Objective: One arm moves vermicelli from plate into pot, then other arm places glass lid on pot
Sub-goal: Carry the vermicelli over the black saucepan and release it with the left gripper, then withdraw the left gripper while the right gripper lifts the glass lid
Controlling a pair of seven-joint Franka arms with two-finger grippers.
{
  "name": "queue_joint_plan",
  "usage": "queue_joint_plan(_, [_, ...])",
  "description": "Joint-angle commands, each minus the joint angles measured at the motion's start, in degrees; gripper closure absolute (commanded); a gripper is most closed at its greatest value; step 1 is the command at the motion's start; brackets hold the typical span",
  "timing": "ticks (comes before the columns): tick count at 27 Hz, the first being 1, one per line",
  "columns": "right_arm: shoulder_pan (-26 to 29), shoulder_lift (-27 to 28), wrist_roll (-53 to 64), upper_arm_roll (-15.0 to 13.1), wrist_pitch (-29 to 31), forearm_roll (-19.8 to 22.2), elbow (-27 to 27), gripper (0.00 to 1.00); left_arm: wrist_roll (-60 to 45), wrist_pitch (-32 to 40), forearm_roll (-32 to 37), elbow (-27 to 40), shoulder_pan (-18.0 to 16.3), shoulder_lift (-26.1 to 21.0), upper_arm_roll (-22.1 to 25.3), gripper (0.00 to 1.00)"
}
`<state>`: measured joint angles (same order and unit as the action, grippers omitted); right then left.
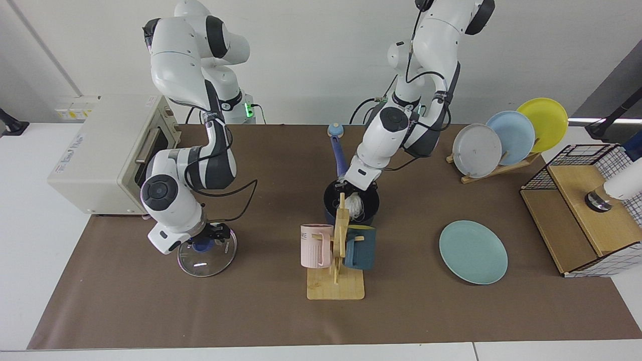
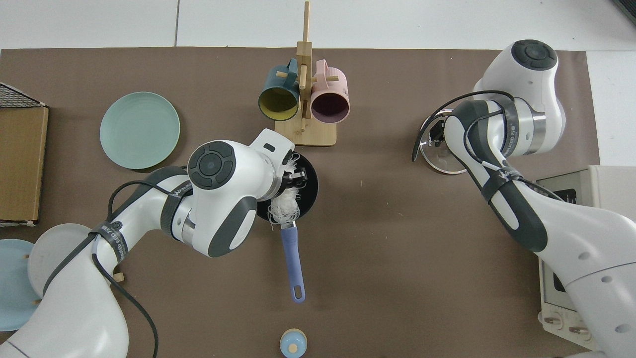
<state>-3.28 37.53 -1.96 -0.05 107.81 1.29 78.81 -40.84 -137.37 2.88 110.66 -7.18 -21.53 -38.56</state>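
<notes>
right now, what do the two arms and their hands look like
Both arms are glossy white rounded segments with dark grey joint bands and round grey end caps. A black cable runs down each forearm, and each bears small lettering. The left hand, at the pot, and the right hand, at the glass lid, are small and black.

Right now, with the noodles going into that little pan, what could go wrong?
Some vermicelli hangs over the pot rim beside the handle; strands may stay outside and get trapped under the glass lid. The left end effector is low inside the pot, so lifting out might drag noodles back up or nudge the pot. The right end effector is at the lid's knob.
</notes>
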Motion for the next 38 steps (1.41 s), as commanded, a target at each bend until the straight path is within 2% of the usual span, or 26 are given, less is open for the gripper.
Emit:
queue_joint_plan(1, [0.4, -1.9, 1.4, 0.0, 0.1, -1.0, 2.6, 0.01, -1.6, -2.4, 0.8, 1.1, -0.4, 0.0, 0.2, 0.49])
queue_joint_plan(3, [0.6, -1.9, 1.5, 0.0, 0.3, -0.9, 2.5, 0.01, -1.5, -2.4, 0.8, 1.1, -0.4, 0.0, 0.2, 0.08])
queue_joint_plan(4, [0.7, -1.9, 1.6, 0.0, 0.2, -0.8, 2.6, 0.01, -1.7, -2.3, 0.7, 0.7, -0.5, 0.0, 0.3, 0.0])
queue_joint_plan(9, [0.7, -1.9, 1.9, 0.0, 0.6, -0.7, 2.6, 0.02, -1.9, 0.3, 0.8, -2.6, -1.9, 0.5, 0.5, 0.0])
queue_joint_plan(14, [0.7, -1.9, 1.9, 0.0, 0.7, -0.5, 2.2, 0.04, -1.3, 8.9, 0.9, -7.9, -3.4, 2.3, 1.0, 0.0])
queue_joint_plan(20, [0.9, -1.9, 2.0, 0.0, 0.9, -0.3, 2.1, 0.27, 2.1, 22.5, 2.0, -17.4, -2.1, 2.6, 6.4, 0.0])
queue_joint_plan(21, [1.0, -1.9, 2.1, 0.0, 1.0, -0.3, 2.1, 0.33, 2.9, 23.7, 2.0, -18.4, -2.4, 2.8, 6.7, 0.0])
queue_joint_plan(23, [1.0, -1.9, 2.2, 0.0, 1.0, -0.3, 2.1, 0.53, 3.8, 26.2, 2.1, -20.4, -3.1, 3.2, 7.2, 0.0])
queue_joint_plan(28, [0.9, -1.9, 2.0, 0.0, 1.1, -0.4, 2.1, 0.9, 11.1, 31.5, 2.5, -23.0, -2.8, 5.8, 13.2, 0.0])
queue_joint_plan(30, [1.0, -2.0, 2.1, 0.0, 1.1, -0.2, 1.9, 1.0, 14.6, 32.9, 2.2, -22.9, -3.1, 7.5, 15.0, 0.0])
queue_joint_plan(36, [0.1, -3.6, 2.0, -0.1, -0.1, -0.1, 1.8, 1.0, 26.7, 38.0, 1.3, -22.6, -3.7, 12.2, 21.9, 0.0])
queue_joint_plan(38, [-0.3, -5.1, 2.0, 0.0, -1.0, -0.1, 1.9, 1.0, 30.3, 38.8, 0.1, -22.2, -5.1, 13.4, 22.7, 0.0])
